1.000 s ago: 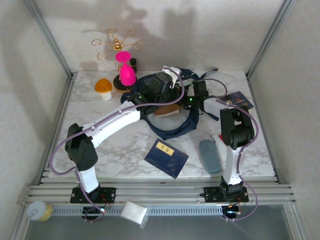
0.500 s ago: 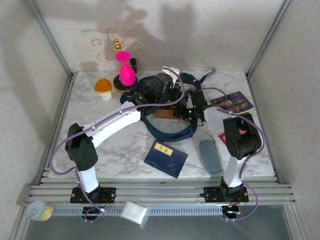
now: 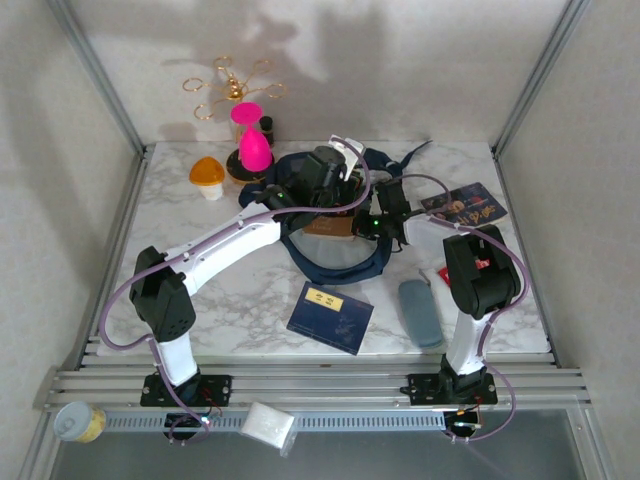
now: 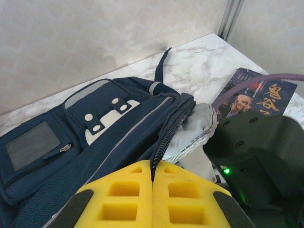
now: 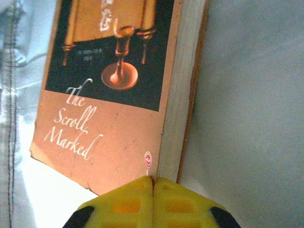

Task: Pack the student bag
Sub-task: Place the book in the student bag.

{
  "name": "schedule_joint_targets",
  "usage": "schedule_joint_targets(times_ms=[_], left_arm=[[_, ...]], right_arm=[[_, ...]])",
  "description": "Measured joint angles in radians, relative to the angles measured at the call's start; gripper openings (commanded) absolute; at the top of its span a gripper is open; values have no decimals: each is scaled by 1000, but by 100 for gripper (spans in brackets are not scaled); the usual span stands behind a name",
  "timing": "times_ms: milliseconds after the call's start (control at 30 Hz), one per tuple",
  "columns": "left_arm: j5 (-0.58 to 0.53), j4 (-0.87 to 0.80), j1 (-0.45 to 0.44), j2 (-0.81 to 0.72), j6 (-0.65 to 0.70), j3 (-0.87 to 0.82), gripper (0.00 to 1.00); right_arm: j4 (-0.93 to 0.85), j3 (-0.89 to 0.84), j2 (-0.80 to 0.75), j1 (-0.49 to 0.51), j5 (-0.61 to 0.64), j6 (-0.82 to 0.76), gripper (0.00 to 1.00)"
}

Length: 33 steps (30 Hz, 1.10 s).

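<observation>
The left gripper (image 4: 153, 167) is closed. In the left wrist view its yellow pads press flat together, and the zipper edge of the student bag (image 4: 95, 128) runs straight down into the seam between them, so it appears to pinch the rim of the bag's opening. Beside that rim the pale grey lining (image 4: 197, 128) bulges out of the mouth.

The right gripper (image 5: 153, 181) is also closed, with no gap between its pads. Its tips sit at the lower edge of an orange-brown paperback (image 5: 104, 71) with "The Scroll Marked" on its cover. I cannot tell whether any of the cover is caught between the pads. The book lies against pale fabric on both sides.

From the top camera, the student bag (image 3: 335, 262) lies at the middle of the marble worktop (image 3: 240, 290), towards the back, with both arms meeting over its open mouth. The paperback (image 3: 328, 226) is inside that mouth.

- Near edge, in front of the bag: a flat navy book with a yellow label (image 3: 330, 317).
- Just right of that book: a grey oblong case (image 3: 418, 312).
- Right of the bag: a dark illustrated book (image 3: 465, 205).
- Back left corner: a pink figure (image 3: 252, 148), an orange mushroom-shaped piece (image 3: 207, 173) and a gold wire stand (image 3: 230, 85).
</observation>
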Motion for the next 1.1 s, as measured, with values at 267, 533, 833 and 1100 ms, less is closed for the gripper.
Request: schedule_joint_targets(times_ms=[267,533,833,1100], left_arm=[[-1,1,0,0,18,-8,0],[-33,1,0,0,22,-11,0],[-43,-6,0,0,17,-31,0],[-14,-27,-1,3,-89,-65,0]], right_arm=[[147,34,62,-30,-4,-53,12],[228,16,73,-35,10,-65,33],[209,-260,-270,-41,-55,-52,47],[-26,-311,-642,-148,-21,29,59]])
